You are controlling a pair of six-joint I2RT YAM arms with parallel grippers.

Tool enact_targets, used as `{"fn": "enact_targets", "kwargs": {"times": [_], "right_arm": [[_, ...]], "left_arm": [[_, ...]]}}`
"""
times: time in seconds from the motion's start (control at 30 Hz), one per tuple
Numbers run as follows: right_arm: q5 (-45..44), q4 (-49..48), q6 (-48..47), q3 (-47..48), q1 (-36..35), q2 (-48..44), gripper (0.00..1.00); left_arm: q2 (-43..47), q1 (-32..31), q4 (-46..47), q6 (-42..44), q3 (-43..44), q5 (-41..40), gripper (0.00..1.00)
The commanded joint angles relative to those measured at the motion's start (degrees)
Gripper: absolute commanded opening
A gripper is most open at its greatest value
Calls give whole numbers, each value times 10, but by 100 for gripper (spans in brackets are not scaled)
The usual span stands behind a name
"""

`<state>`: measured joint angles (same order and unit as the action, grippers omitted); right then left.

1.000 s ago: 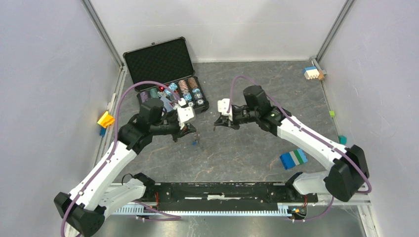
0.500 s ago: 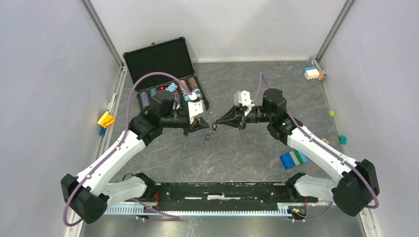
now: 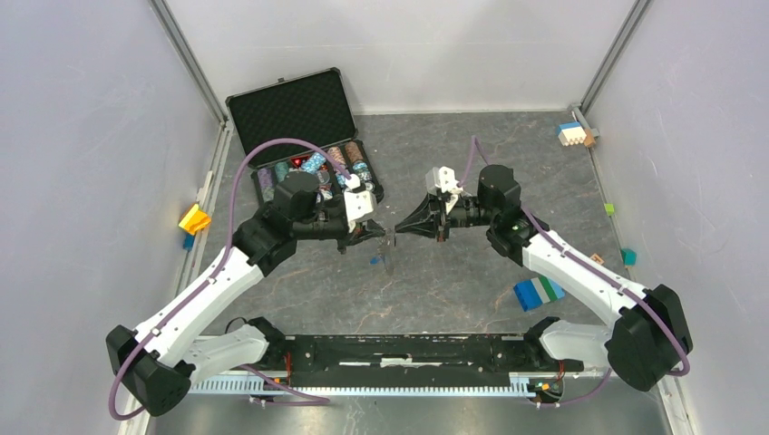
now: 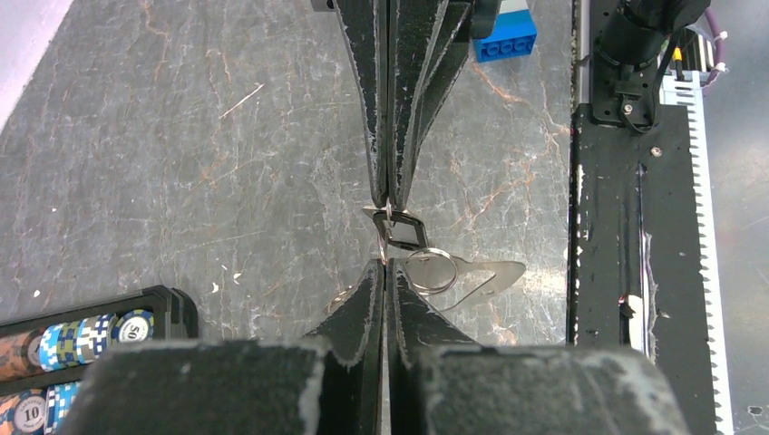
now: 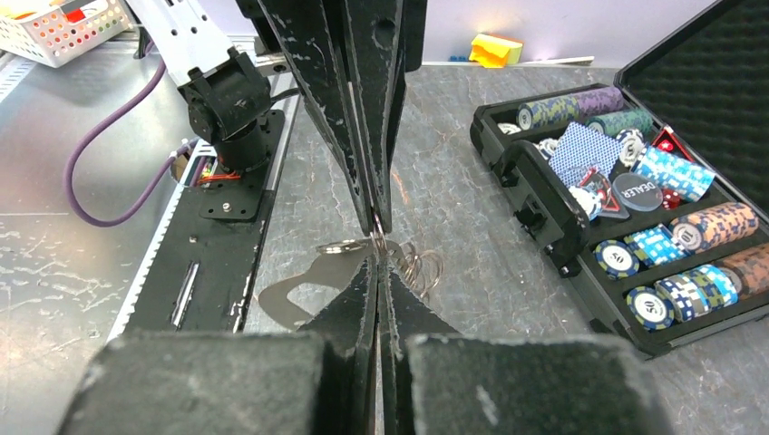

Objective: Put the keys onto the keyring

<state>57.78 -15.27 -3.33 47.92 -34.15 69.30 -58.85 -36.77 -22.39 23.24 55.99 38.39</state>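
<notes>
Keyring [image 4: 431,270] at left claw [image 4: 384,265] tip, flat fob [image 4: 494,272] pointing toward base rail [image 4: 626,227]

Tabletop [image 4: 181,136]: grey stone-look, matt, orange-brown-veined, scratched. Left pincer [image 4: 385,265] and right pincer [image 4: 388,201]: black, matt, rough, edges scuffed pale. Keyring [image 4: 433,269]: bright polished metal wire. Key [image 4: 405,231]: dark glossy tag, bright rim. Flat plate [image 4: 494,272] beside the ring: dull brushed metal. Case lid [image 5: 716,82], upper right of right wrist view: black dimpled foam. Chips [image 5: 676,237]: glossy printed plastic. Base rail [image 4: 626,236]: black metal, chipped.
</notes>
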Motion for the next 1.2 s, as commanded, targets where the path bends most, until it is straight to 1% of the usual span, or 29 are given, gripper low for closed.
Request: {"fn": "enact_targets", "kwargs": {"times": [0.0,0.1,0.43,0.7,1.17], "right_arm": [[5,11,-16,9,2,5,0],[5,17,-21,8,2,2,0],[24,-1,3,1,0,-4,0],[23,-7,9,2,-12,3,0],[13,-1,15,25,-24,23,0]], "left_arm": [[14,-4,31,2,-3,-6,2],[13,-5,31,7,-4,-10,2],[14,-7,37,-7,-8,-36,2],[9,-8,40,-17,-11,-5,2],[6,-8,40,-21,-12,8,2]]}}
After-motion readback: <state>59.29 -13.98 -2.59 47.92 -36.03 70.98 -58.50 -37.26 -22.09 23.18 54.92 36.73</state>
